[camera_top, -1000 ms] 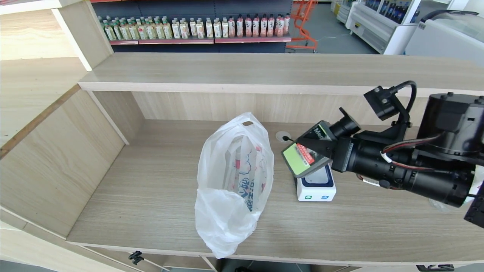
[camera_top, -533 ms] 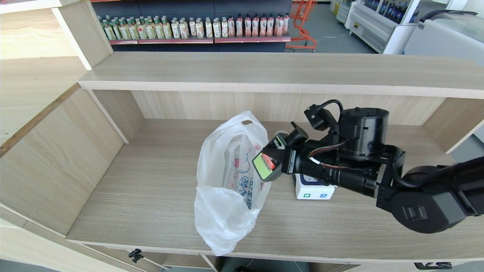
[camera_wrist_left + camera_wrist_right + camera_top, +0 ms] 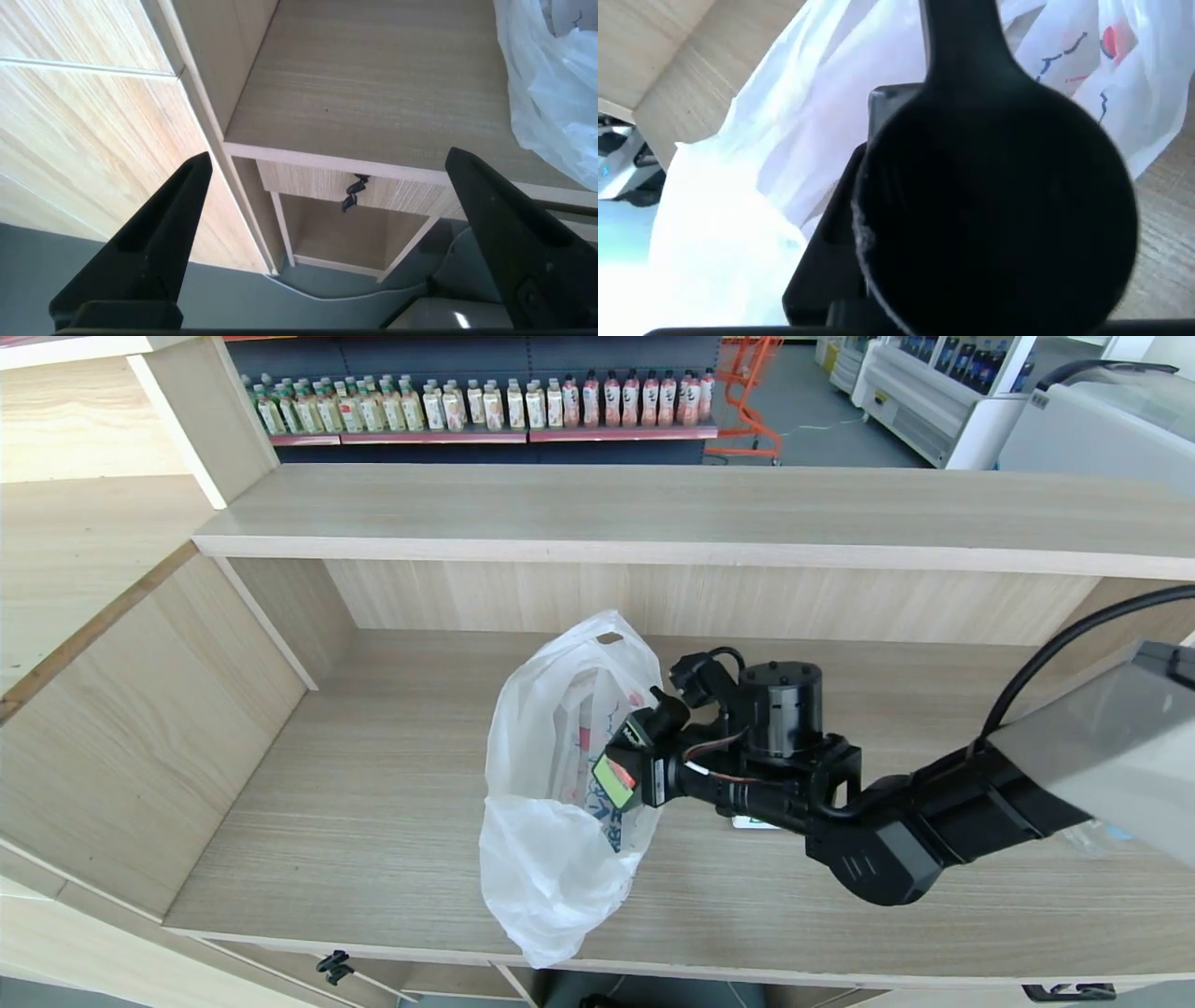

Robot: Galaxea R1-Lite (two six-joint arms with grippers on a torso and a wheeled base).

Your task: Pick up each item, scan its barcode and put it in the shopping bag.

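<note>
Wooden checkout counter (image 3: 373,784) in a shop, with a raised ledge behind it, a shelf of drink bottles (image 3: 485,403) across the back and white freezer cabinets (image 3: 943,401) off in the far corner.

Centre stage, the shopping bag (image 3: 560,840) stands on the counter, white and thin, with its mouth gaping and some printed packaging visible through the plastic. The right gripper (image 3: 644,756) is right at that mouth, jaws clamped on the item (image 3: 613,782), a small dark box with a green and red label on its end. One finger sits on top of the box and the labelled end pokes out ahead of the jaws, just over the bag's rim, with the bag wall directly in front of and below them.

Behind the jaws, tucked under the wrist, a sliver of a small white device (image 3: 752,822) peeks out on the counter. From the right wrist camera a large dark shape sits close to the lens, and beyond it lies the bag (image 3: 738,187), its red and blue print showing.

Over to the left gripper (image 3: 329,163): jaws spread wide, nothing between them. It hangs off the front of the counter (image 3: 374,84). The counter edge lies straight ahead of the open jaws, a small black handle (image 3: 353,191) sits just under that edge, and a fold of the bag (image 3: 551,84) lies beyond one finger, well off to the side.
</note>
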